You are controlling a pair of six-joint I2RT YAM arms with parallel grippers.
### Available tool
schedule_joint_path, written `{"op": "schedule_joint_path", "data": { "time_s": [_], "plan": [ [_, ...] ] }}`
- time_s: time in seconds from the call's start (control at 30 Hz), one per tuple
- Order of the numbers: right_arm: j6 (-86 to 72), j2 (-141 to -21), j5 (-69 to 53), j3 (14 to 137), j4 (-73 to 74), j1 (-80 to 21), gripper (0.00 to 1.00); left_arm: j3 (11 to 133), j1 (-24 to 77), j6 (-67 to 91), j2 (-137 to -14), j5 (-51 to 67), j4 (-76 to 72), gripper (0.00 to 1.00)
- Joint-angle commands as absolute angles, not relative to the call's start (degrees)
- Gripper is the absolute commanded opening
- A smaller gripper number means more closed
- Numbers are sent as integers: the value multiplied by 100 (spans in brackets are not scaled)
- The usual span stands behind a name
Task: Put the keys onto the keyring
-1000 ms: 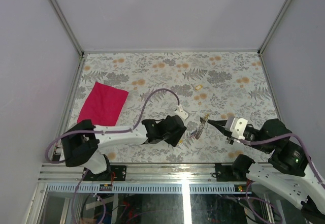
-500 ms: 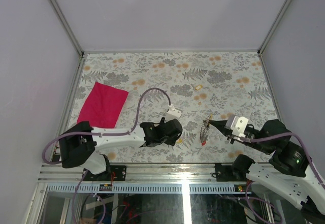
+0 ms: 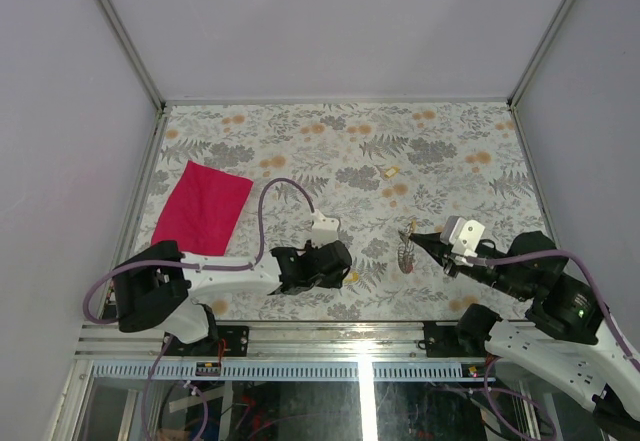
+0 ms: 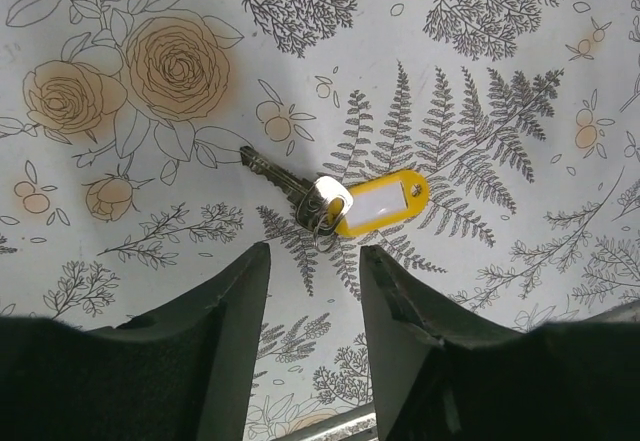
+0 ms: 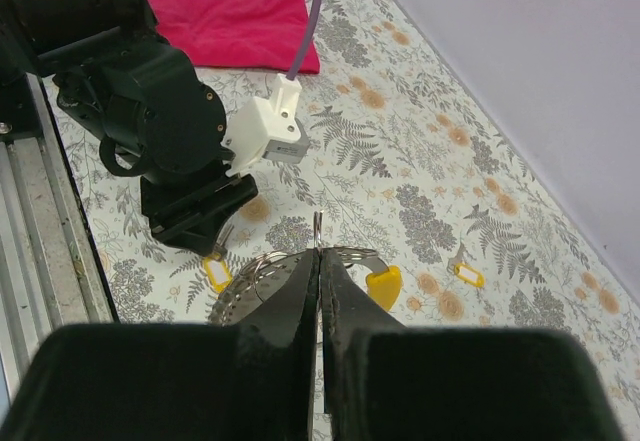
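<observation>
My right gripper is shut on the keyring, a thin grey metal ring seen edge-on, and holds it above the table. Keys hang from the ring, one with a yellow head; the bunch also shows in the top view. A loose key with a yellow tag lies flat on the table just ahead of my left gripper, which is open and empty, its jaws either side of bare cloth. That key also shows in the top view and the right wrist view. Another yellow-tagged key lies farther back.
A red cloth lies at the left of the floral table cover. Grey walls close in the back and both sides. A metal rail runs along the near edge. The left arm's purple cable arches over the table.
My left gripper has drawn back to the left, away from the keyring, and dropped low over the loose yellow-tagged key. My right gripper has stayed in place, still holding the ring.
</observation>
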State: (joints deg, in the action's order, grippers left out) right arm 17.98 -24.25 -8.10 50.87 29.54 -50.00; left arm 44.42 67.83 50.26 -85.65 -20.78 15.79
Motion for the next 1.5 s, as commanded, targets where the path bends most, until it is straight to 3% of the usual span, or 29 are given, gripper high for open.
{"op": "schedule_joint_path", "data": {
  "time_s": [0.0,0.6,0.9,1.03,1.47],
  "plan": [
    [1713,-2375,-666,5109,2549,-5042,0,4381,6805,5257,-8655,-2140,1127,41],
    [1732,-2346,-764,5042,2594,-5040,0,4626,6808,5070,-9204,-2209,1178,29],
    [1679,-2347,-800,5040,2610,-5037,0,4621,6805,4953,-9187,-2230,1177,11],
    [1666,-2323,-801,5045,2604,-5038,0,4588,6808,4652,-8897,-2251,1100,0],
    [1813,-2142,-767,4983,2495,-5043,0,3944,6806,2368,-6786,-1636,118,0]
  ]
}}
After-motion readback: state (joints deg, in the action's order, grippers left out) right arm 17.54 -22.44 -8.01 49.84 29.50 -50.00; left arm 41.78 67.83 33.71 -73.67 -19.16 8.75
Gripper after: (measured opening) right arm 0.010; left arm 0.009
